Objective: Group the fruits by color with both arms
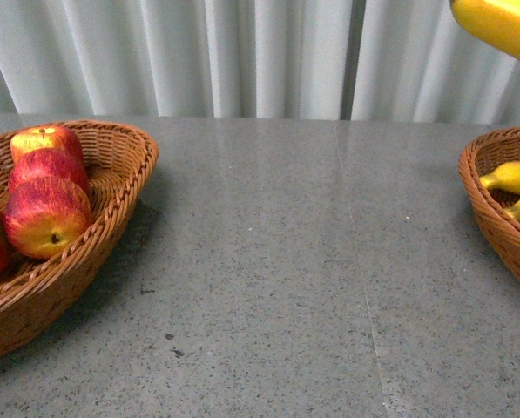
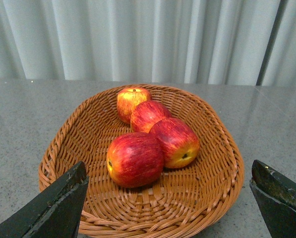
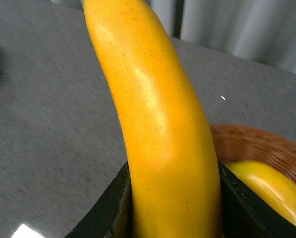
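Observation:
Several red-and-yellow apples point(image 1: 47, 215) lie in a wicker basket point(image 1: 120, 187) at the left; they also show in the left wrist view point(image 2: 135, 158). My left gripper point(image 2: 172, 203) is open and empty, just short of the near rim of that basket point(image 2: 207, 208). My right gripper point(image 3: 172, 203) is shut on a yellow banana point(image 3: 157, 129), held high above the table; in the front view the banana point(image 1: 503, 26) shows at the top right. Two more bananas point(image 1: 514, 177) lie in a wicker basket point(image 1: 495, 218) at the right; one also shows in the right wrist view point(image 3: 266, 188).
The grey speckled table point(image 1: 286, 261) runs between the two baskets. A pale pleated curtain point(image 1: 242, 52) hangs behind the table's far edge. Neither arm shows in the front view.

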